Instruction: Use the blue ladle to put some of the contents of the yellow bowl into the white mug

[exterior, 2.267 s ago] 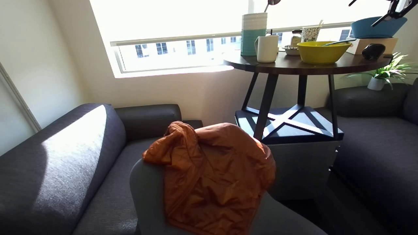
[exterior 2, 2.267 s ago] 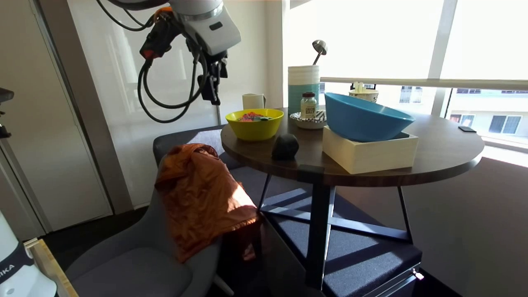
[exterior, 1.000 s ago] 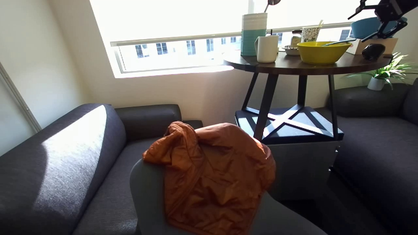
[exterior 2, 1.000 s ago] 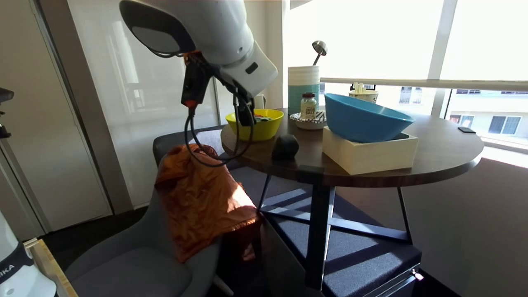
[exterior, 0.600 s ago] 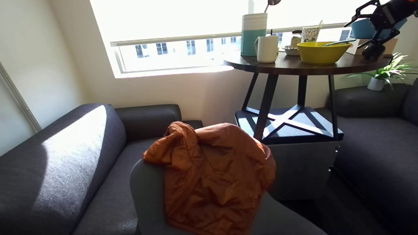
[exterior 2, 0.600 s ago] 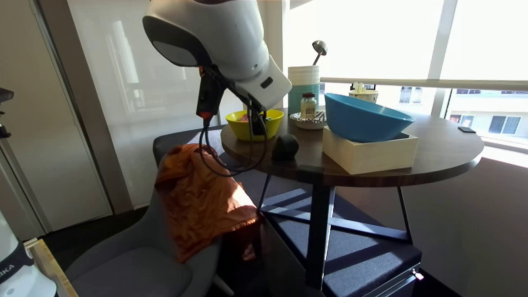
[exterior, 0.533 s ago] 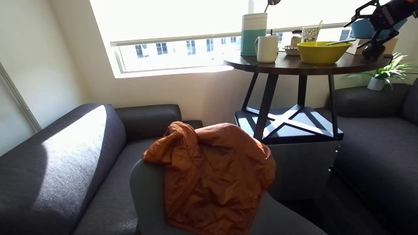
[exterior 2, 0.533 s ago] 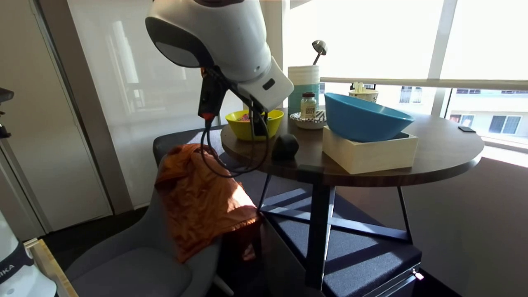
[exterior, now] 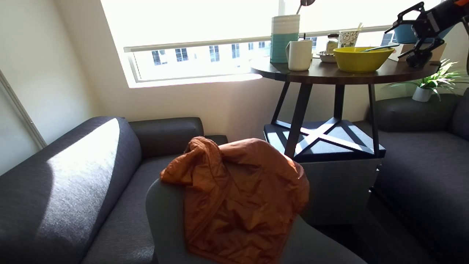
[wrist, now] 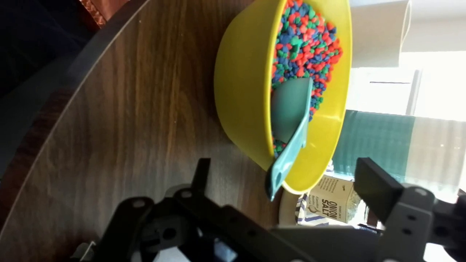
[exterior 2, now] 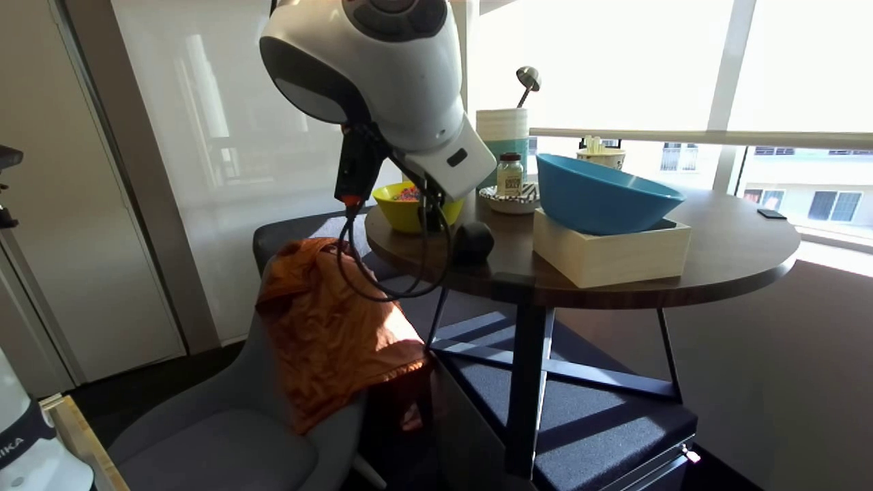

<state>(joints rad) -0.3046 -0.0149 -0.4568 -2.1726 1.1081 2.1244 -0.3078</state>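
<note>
Lower and closer now, the claw [wrist: 282, 165] has come down from higher up to just short of the yellow bowl [wrist: 242, 83], while the blue ladle [wrist: 293, 133] lies where it was. From where I stand, everything hangs on how that ladle points. Its scoop sits in the red, green and blue bits [wrist: 304, 47], and in an exterior view its handle [exterior: 383, 47] crosses the rim and climbs a little, the end jutting out toward the claw, roughly in line with the claw's own reach. The claw is turned on its side, one finger above the other, spread wide and holding nothing. In the wrist view the handle's end shows in the gap between the fingers; whether it truly lies between them or just ahead, I can't tell.

Bowl and ladle are near the edge of the round table [wrist: 156, 120] on the side of the grey chair [exterior: 166, 220], and the white mug [exterior: 300, 57] stands past the bowl along that same edge, well apart from the claw. My guess is that the next move is a short reach straight ahead, with the fingers closing on the handle from above and below. I'd worry about the lower finger: a dark rounded thing [exterior 2: 472, 243] sits near it, easily knocked.
</note>
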